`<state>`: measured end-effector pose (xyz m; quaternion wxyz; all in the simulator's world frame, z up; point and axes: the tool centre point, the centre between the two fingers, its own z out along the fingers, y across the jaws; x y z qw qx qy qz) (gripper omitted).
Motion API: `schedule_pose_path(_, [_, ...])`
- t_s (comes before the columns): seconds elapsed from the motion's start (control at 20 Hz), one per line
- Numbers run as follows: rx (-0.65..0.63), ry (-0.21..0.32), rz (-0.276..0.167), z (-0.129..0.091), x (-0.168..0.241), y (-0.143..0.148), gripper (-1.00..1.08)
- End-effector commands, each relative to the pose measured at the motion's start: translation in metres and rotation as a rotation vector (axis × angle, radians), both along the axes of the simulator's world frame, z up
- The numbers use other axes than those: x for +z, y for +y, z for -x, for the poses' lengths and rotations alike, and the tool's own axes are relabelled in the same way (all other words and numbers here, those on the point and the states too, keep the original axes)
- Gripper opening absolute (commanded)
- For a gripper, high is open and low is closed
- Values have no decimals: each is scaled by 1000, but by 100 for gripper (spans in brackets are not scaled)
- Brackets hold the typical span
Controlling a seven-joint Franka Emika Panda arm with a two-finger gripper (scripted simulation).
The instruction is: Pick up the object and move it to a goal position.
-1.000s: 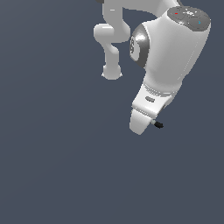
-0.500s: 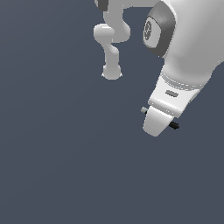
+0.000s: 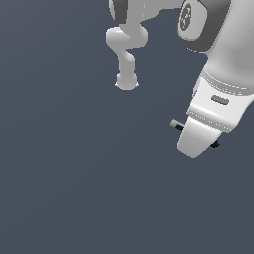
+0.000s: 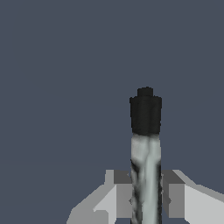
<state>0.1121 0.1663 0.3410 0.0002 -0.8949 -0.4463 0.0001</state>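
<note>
The object is a tiny thin stick, light grey with a black end. In the wrist view the stick (image 4: 145, 144) stands between my two fingers (image 4: 123, 192), its black tip pointing away from the camera. In the exterior view its grey end (image 3: 174, 124) and black end (image 3: 215, 144) poke out on either side of the white gripper (image 3: 194, 144). The gripper is shut on the stick and holds it above the plain dark floor. The near fingertip shows below the hand in the exterior view.
The arm's white links and base (image 3: 126, 82) stand further back, towards the exterior view's left of the gripper. A plain dark grey floor (image 3: 74, 188) lies all around.
The gripper, with the stick in it, has moved towards the exterior view's right and looks larger in that view. The stick's grey end now shows beside the hand.
</note>
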Motion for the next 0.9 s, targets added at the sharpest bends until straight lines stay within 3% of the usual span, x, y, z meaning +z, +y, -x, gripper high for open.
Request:
schedule_pose_path(0.0, [0,0,0,-4,6,3,-100])
schedule_pose_path(0.85, [0,0,0,-14,19,12,-100])
